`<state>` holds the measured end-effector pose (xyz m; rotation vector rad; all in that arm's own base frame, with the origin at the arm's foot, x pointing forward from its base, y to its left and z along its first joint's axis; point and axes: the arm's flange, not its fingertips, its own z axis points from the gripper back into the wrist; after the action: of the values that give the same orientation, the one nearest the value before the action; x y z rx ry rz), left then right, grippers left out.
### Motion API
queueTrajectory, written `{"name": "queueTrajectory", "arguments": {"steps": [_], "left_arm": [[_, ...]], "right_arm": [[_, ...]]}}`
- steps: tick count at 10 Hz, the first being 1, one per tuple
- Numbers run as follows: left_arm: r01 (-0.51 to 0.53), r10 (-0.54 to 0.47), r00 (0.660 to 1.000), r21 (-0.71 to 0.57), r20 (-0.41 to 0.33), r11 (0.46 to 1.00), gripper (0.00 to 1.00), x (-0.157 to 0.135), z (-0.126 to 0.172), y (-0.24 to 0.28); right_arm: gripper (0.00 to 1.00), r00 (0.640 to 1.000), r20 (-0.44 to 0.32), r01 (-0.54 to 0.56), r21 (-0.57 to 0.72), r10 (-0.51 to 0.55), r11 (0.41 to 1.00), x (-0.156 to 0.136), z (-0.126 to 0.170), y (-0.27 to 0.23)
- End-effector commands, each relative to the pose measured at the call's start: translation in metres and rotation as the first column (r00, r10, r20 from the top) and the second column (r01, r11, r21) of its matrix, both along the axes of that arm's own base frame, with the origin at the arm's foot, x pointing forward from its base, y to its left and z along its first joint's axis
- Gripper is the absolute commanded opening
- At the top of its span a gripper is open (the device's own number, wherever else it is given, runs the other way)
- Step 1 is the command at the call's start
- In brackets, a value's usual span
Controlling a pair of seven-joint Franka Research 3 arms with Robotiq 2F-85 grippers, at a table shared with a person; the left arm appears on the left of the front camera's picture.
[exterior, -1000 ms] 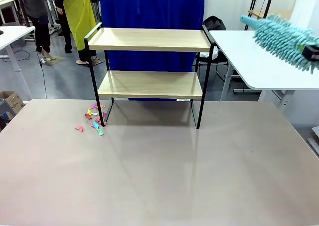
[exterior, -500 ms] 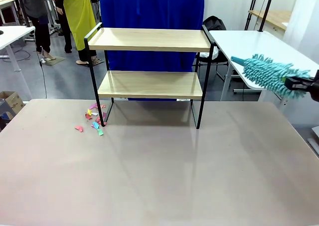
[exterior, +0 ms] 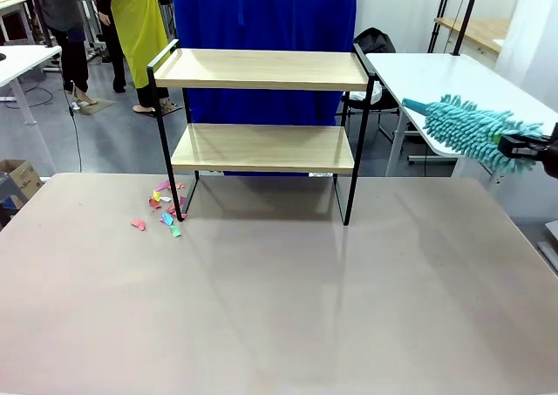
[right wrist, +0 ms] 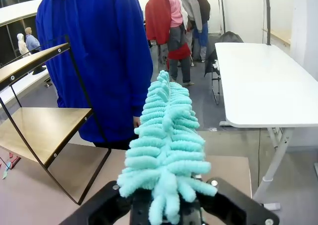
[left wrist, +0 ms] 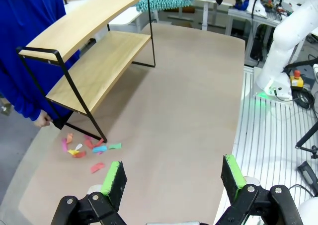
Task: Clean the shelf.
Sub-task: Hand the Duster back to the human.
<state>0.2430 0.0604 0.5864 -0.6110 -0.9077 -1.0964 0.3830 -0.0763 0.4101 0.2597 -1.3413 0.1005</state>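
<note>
We find the shelf (exterior: pixel 261 116) standing at the far middle of the table (exterior: pixel 279 299), toward 12 o'clock in the front view, upright on its black legs, both wood boards bare. A person in a blue top (right wrist: pixel 99 51) stands directly behind it.

The right gripper (exterior: pixel 534 147) sits at about 3 o'clock in the front view, off the table's right edge, closed around the fluffy head of a teal duster (exterior: pixel 466 129). The duster's handle points toward the shelf but remains well apart from it, level with the gap between the two boards. In the right wrist view the shelf lies at about 9 o'clock of the duster, not touching.

The left gripper (left wrist: pixel 171 178) is spread wide with nothing between its green pads (left wrist: pixel 113 178). In its wrist view the shelf lies at about 11 o'clock, well apart.

Coloured scraps (exterior: pixel 163 210) lie on the table around the shelf's front left leg.
</note>
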Motion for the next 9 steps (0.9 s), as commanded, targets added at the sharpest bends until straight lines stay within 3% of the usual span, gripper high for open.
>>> {"name": "queueTrajectory", "arguments": {"steps": [1,9], "left_arm": [[0.017,-0.017,1.0,-0.012,0.017,1.0,1.0,0.0014,0.0007,-0.0011],[0.017,-0.017,1.0,-0.012,0.017,1.0,1.0,0.0014,0.0007,-0.0011]], "right_arm": [[0.16,1.0,-0.002,0.008,-0.009,-0.008,1.0,-0.0013,0.0039,0.0015],[0.16,1.0,-0.002,0.008,-0.009,-0.008,1.0,-0.0013,0.0039,0.0015]]}}
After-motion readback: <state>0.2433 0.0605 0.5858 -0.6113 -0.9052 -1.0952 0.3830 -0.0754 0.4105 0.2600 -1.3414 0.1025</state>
